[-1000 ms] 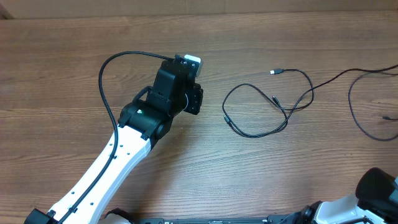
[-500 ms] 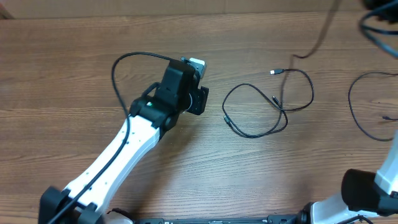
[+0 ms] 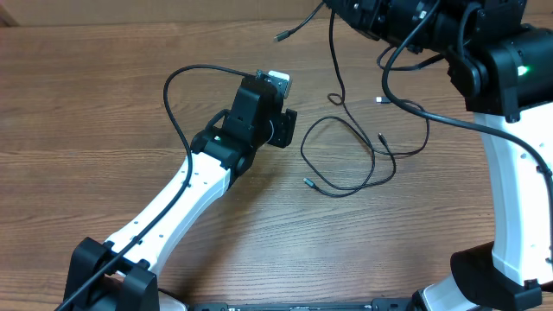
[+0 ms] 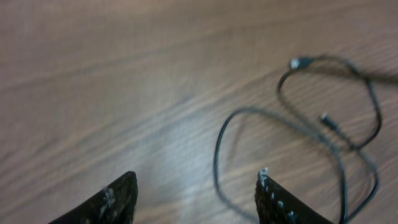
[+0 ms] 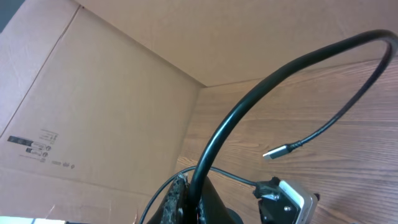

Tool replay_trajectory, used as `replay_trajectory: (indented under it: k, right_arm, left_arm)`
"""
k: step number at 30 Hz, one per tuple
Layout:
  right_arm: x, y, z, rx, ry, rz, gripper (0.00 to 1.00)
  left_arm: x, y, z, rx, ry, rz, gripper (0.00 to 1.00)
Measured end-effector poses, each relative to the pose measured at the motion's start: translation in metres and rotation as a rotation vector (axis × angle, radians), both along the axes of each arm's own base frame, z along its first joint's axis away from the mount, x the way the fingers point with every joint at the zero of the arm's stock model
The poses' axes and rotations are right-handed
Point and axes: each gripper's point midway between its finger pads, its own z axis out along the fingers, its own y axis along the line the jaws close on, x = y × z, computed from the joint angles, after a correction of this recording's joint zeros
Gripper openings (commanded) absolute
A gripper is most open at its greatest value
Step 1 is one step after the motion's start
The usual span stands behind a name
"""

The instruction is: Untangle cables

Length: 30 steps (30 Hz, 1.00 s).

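Fingers [image 4: 118,198] of left gripper [image 4: 196,177]: spread apart, empty, low over the desk [image 4: 93,74] beside the looped cable [image 4: 216,158]. Fingers of right gripper [image 5: 189,199]: clamped on the raised cable [image 5: 261,87], its plug end [image 5: 273,152] dangling in the air. Status, judged: separation partly done; the raised cable appears to trail across the loop, so clearing and laying apart remain.

right end effector [image 3: 344,10] holds a raised cable [image 3: 332,52]; left end effector [image 3: 283,128] hovers just beside the looped cable [image 3: 354,192]

Wooden table [image 3: 86,95]; thin black cable [image 4: 215,158] looped on it
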Motion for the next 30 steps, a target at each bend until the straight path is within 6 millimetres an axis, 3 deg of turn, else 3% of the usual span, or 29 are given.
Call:
replay_trajectory:
  k: [8, 12, 16, 24, 30]
  right_arm:
    - [-0.002, 0.008, 0.001, 0.007, 0.0, 0.011, 0.04]
    - [0.007, 0.009, -0.001, 0.011, -0.003, -0.001, 0.04]
    - [0.025, 0.011, -0.016, 0.0, 0.02, -0.021, 0.04]
    - [0.03, 0.015, -0.023, 0.009, 0.055, -0.025, 0.04]
    - [0.017, 0.026, -0.025, 0.052, 0.116, 0.039, 0.04]
  left_arm:
    - [0.006, -0.031, 0.027, -0.095, -0.108, -0.072, 0.62]
    - [-0.008, -0.058, 0.033, -0.116, -0.126, -0.152, 0.62]
    - [-0.026, -0.081, 0.033, -0.105, -0.134, -0.228, 0.62]
    - [-0.031, -0.088, 0.033, -0.093, -0.143, -0.255, 0.55]
    - [-0.028, -0.084, 0.033, -0.072, -0.156, -0.233, 0.6]
